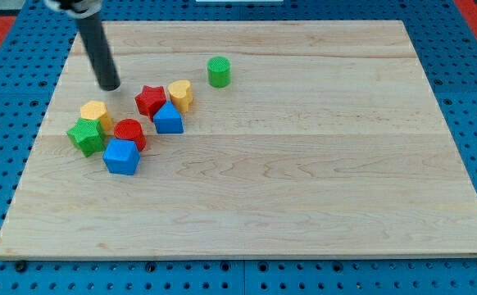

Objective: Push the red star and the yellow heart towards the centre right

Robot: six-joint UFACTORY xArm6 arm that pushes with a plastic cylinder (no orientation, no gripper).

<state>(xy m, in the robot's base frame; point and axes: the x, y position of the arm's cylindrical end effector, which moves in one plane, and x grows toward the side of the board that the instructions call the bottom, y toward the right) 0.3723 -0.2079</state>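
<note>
My tip (110,85) rests on the desk (304,180), left of the red star (150,100), apparently not touching; no pincer shows, so its state can't be told. The yellow heart (181,94) touches the star's right side.

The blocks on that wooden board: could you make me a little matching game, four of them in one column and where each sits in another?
Things:
1. green cylinder
2. blue cube
3. yellow heart
4. green star

Places:
A. touching the red star's right side
B. farthest to the view's left
C. alone, nearest the view's top
D. lowest in the view, under the red cylinder

Pairs: 1-C, 2-D, 3-A, 4-B
</note>
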